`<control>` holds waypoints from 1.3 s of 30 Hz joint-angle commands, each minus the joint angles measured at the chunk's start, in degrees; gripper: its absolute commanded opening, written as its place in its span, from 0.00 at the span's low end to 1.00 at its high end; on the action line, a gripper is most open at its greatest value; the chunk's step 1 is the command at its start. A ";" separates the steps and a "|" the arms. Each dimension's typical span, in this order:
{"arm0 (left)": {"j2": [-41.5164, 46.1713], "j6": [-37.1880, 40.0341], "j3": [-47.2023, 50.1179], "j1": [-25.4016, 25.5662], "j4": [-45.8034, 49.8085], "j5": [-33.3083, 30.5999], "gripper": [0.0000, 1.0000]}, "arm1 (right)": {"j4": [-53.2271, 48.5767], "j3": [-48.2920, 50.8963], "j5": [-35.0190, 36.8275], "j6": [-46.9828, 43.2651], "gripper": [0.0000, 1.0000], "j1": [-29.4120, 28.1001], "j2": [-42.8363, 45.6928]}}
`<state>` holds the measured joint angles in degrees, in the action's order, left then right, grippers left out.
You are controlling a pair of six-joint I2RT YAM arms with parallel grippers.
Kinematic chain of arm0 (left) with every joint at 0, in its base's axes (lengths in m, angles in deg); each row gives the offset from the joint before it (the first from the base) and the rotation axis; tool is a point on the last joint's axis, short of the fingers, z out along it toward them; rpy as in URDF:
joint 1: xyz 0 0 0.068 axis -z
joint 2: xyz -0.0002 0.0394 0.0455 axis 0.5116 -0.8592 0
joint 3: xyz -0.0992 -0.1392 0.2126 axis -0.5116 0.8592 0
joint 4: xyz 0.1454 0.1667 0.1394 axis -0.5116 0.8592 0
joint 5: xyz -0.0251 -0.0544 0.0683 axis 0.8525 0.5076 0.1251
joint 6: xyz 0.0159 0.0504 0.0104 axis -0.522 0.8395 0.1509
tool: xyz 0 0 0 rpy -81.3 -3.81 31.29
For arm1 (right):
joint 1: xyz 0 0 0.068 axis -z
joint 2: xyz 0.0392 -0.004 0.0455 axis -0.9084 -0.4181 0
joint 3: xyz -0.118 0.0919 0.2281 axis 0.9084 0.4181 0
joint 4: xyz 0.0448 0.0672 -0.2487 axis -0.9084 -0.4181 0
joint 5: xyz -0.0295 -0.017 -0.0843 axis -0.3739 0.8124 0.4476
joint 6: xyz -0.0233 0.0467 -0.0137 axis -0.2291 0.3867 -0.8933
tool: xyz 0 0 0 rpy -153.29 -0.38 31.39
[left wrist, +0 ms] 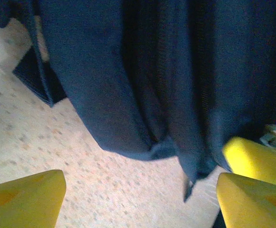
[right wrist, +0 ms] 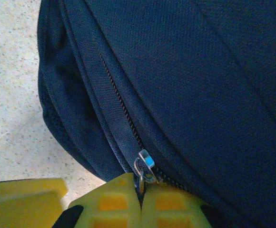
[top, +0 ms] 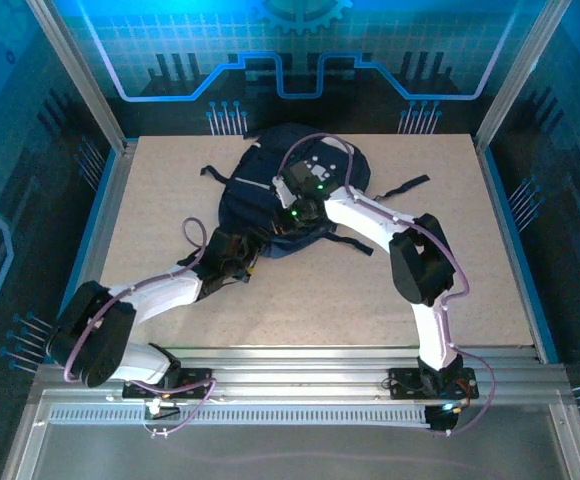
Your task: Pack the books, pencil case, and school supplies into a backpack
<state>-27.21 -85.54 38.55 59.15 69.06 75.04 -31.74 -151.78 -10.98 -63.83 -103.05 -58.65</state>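
A speckled beige table (top: pixel 170 200) stands between metal posts (top: pixel 75 70), with glowing blue circuit-patterned panels (top: pixel 300 50) far, left and right.

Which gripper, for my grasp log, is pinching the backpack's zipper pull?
The right gripper: its fingers meet on the zipper pull; the left gripper stands open, holding nothing.

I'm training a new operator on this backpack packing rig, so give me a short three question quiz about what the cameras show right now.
1. True or false: the right gripper is shut on the zipper pull of the backpack.
2. The left gripper is: A, open; B, shut on backpack fabric; C, shut with nothing in it.
3. Fill the gap: the backpack lies on the speckled ___.
Key: 1 true; 2 A; 3 table.
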 commanded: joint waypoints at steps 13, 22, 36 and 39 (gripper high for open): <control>-16.33 -3.29 1.37 -6.78 -17.98 -7.40 0.00 | -3.13 9.10 -1.36 -4.18 0.00 -0.83 5.59; -11.75 1.38 0.86 -10.33 -11.76 -7.40 0.00 | -8.26 19.54 24.26 -14.66 0.00 5.72 10.85; -7.18 4.51 1.64 -11.25 -7.90 -5.13 0.00 | 1.96 9.13 34.66 -25.37 0.00 9.92 8.35; -5.25 7.84 -0.40 -11.59 -4.62 -3.75 0.31 | 1.09 11.95 32.89 -22.55 0.17 9.59 11.48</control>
<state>-35.45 -81.65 38.83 50.32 57.63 75.08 -30.78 -140.57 14.07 -87.67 -96.29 -49.95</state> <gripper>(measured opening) 0.196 0.100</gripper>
